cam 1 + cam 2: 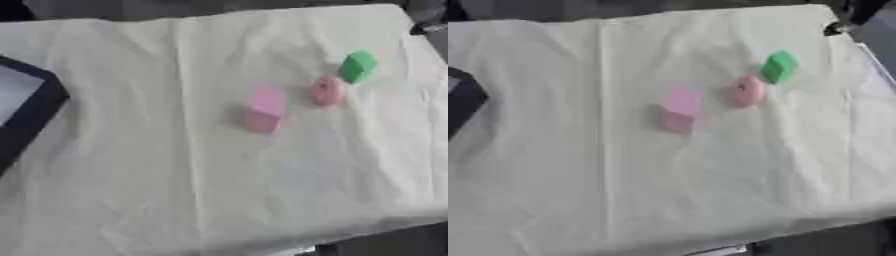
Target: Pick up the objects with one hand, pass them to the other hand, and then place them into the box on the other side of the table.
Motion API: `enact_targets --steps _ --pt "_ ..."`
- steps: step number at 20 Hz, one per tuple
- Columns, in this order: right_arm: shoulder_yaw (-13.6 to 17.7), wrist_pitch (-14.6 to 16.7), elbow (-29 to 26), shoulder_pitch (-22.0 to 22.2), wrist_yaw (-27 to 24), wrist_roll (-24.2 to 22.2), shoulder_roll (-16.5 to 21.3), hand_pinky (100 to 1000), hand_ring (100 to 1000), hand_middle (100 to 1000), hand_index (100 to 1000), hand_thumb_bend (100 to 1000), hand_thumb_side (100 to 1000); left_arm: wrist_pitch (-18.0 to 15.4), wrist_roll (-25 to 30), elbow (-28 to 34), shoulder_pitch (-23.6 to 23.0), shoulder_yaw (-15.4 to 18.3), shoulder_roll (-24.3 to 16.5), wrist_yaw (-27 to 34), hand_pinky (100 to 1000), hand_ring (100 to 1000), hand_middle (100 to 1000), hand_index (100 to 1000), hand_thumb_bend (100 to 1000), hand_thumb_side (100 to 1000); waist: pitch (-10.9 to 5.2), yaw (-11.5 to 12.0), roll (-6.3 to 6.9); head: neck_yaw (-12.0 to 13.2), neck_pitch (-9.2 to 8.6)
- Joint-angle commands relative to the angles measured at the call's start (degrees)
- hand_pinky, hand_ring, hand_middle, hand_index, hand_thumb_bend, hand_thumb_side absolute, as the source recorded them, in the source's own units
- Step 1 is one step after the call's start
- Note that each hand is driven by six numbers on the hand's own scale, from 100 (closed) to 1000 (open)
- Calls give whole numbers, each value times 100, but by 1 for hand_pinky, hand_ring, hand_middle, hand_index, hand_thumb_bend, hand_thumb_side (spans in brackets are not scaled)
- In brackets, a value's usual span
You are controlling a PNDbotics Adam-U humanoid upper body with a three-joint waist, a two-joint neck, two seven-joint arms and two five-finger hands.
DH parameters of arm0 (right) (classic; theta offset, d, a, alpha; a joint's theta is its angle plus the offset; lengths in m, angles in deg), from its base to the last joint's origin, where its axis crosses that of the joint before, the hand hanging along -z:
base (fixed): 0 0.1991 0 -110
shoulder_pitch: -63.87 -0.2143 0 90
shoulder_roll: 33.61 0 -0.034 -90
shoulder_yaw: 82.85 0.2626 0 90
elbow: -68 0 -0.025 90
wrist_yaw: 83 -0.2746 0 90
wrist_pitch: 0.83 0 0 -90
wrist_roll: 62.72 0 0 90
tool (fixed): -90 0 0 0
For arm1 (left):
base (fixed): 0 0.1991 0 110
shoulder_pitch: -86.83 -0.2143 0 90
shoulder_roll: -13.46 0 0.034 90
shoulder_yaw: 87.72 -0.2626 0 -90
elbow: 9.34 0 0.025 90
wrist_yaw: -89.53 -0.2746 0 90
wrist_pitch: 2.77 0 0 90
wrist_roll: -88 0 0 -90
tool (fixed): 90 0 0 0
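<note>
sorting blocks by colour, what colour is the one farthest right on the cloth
Green: the green block sits beside the round pink piece, clearest in the left eye view.

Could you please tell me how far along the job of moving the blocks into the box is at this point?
Nothing looks done yet. The pink block, the round pink piece and the green block all lie on the cloth, right of centre. Nothing is in hand: neither robot hand is in view. All three remain to be picked up, passed and placed in the dark box at the left edge.

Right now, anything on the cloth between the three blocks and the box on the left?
Nothing visible. The pink block, pink round piece and green block sit right of centre; only bare wrinkled cloth lies between them and the dark box. No hand in view.
</note>
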Motion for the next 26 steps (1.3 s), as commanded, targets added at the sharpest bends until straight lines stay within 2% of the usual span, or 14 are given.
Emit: enact_targets --steps 1,10,17,26 --pt "79 72 -1 -123 133 -39 211 928 930 871 883 556 100 -2 -17 114 56 66 -299 11 833 760 792 914 472 806 -93 3 64 36 -11" --pt "42 159 -27 -166 324 -118 203 929 931 873 886 544 100 -3 -26 120 50 71 -303 17 832 760 792 913 473 806 -90 9 56 55 -11" --pt "-162 474 -128 -227 872 -135 159 930 939 875 895 551 100 -2 -24 131 49 68 -299 31 832 760 792 914 475 806 -68 25 54 22 -11" --pt "-297 672 58 -327 1198 -169 28 929 932 874 898 549 116 -1 -27 147 51 78 -293 100 833 760 791 913 477 806 -2 59 78 -116 -11"
